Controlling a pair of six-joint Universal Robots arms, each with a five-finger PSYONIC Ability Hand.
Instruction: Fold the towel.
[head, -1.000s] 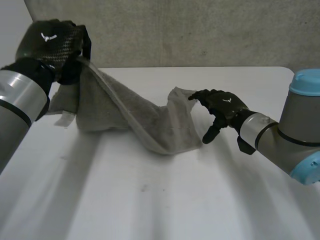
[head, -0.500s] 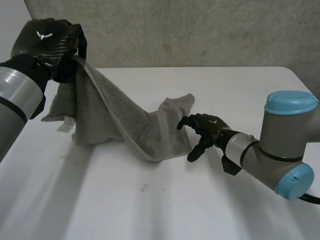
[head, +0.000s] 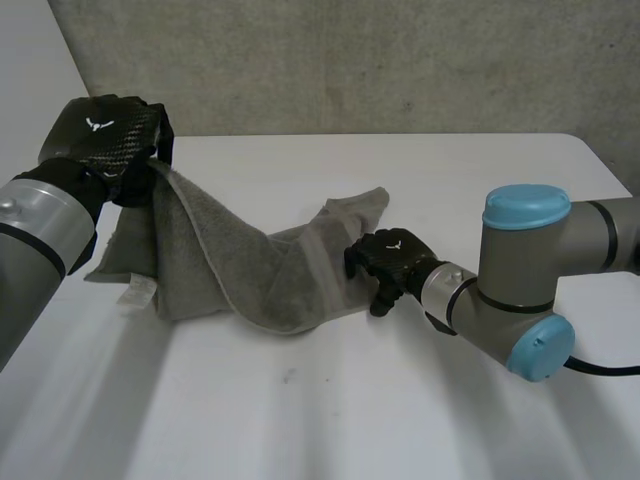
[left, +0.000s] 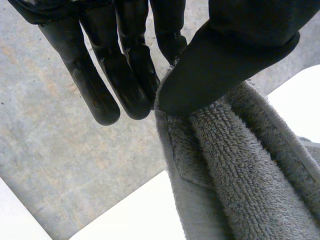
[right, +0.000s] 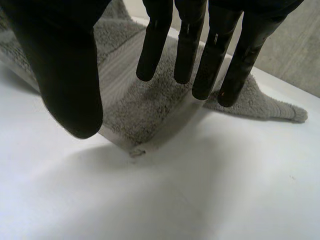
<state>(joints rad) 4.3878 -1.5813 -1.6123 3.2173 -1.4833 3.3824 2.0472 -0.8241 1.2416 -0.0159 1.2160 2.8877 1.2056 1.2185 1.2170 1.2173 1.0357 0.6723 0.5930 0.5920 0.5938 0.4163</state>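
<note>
The white worktop (head: 420, 420) carries a grey towel (head: 250, 285), which lies rumpled across its middle. The towel's left end is raised clear of the surface, while its right corner rests flat on it. A small dark speck (head: 289, 377) sits near the towel's front edge.

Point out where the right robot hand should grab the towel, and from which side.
I'd take the free corner of the towel, lying on the table under the open right robot hand. Come from above and the robot's right, thumb at the hem, fingers on top: that edge is exposed, while the left robot hand pinches the raised opposite end.
</note>
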